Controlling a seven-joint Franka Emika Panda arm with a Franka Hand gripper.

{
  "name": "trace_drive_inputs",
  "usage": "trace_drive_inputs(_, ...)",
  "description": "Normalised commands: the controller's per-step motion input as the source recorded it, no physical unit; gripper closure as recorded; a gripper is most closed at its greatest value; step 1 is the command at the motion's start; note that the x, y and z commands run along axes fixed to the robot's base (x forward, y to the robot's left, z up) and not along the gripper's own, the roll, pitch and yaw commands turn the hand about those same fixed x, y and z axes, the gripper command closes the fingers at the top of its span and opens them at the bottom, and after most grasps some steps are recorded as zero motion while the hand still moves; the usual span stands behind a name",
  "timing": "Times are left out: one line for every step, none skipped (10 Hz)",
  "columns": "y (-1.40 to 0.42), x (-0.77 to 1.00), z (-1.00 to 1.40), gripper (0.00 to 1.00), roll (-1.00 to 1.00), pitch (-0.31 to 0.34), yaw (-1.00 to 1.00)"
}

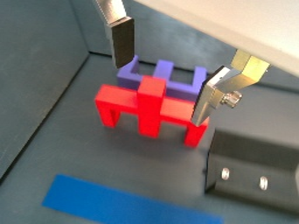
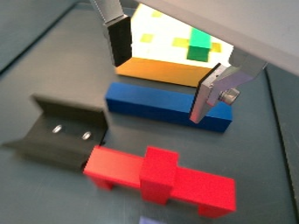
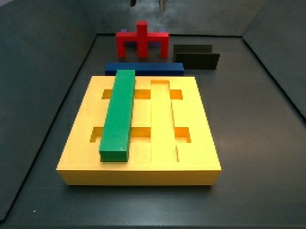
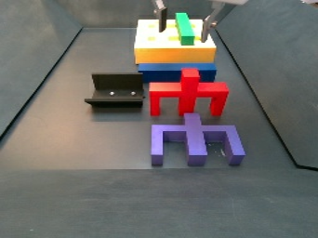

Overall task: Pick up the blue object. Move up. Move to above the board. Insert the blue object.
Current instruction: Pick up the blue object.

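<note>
Dark-blue, the blue object (image 2: 163,103) is seen lying flat on the floor below the spread, empty jaws of the gripper (image 2: 162,68), its long axis running across the gap, close to the board (image 3: 191,134) edge; open floor is left toward the red pronged piece (image 2: 163,179)

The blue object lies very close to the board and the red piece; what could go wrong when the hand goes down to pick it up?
The open hand hovers above the blue object. The bar lies close to the board, so one finger might strike the board. The red piece stands near on the other side and could be knocked.
</note>
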Motion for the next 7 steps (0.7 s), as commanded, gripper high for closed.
trace_drive_inputs(-0.39,0.00,-0.33,0.00,0.00,-0.041,-0.84)
trace_drive_inputs(-0.33,0.00,-0.34,0.00,0.00,-0.031,-0.90)
trace_drive_inputs(-0.32,0.00,-0.35,0.00,0.00,-0.024,-0.91)
trace_drive_inputs(-0.32,0.00,-0.34,0.00,0.00,-0.023,-0.91)
trace_drive_inputs(-0.32,0.00,-0.34,0.00,0.00,-0.020,-0.90)
trace_drive_inputs(-0.32,0.00,-0.34,0.00,0.00,-0.016,-0.90)
trace_drive_inputs(-0.31,0.00,-0.32,0.00,0.00,0.000,-0.91)
